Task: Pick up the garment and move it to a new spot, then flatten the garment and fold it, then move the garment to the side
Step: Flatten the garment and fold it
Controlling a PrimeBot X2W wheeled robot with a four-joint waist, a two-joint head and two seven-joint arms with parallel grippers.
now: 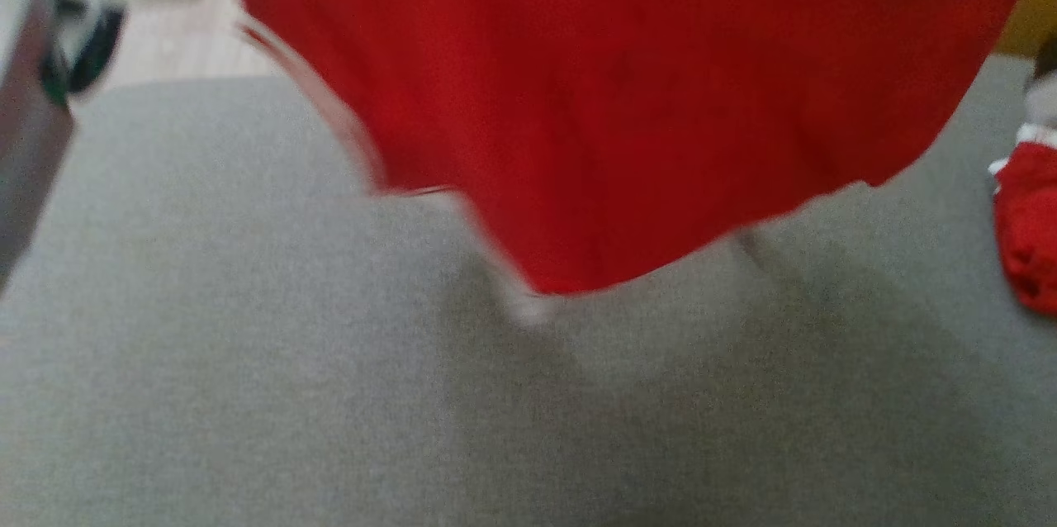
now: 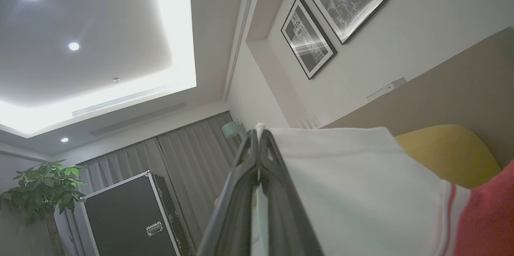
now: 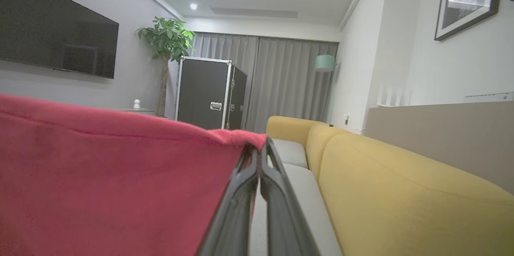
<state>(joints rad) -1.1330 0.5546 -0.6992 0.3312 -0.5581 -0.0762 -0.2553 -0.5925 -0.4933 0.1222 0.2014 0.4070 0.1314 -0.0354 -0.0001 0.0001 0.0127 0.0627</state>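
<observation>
Two pinches, one garment. Left gripper (image 2: 259, 135) is clamped on the garment's white section, and the cloth runs off to its right into red. The garment (image 1: 628, 97) hangs spread between the arms above the grey seat cushion (image 1: 206, 362). Its lowest hem looks clear of the cushion, though the head view is blurred. Right gripper (image 3: 260, 147) is clamped on a red corner, cloth stretched to its left.

Likely step: carry to the new spot, then lay flat. To do it well, hold both pinches level and apart so the top edge is taut. Land the low hem first, then draw back so nothing bunches. Avoid the red bundle (image 1: 1028, 238) at the cushion's right edge.
</observation>
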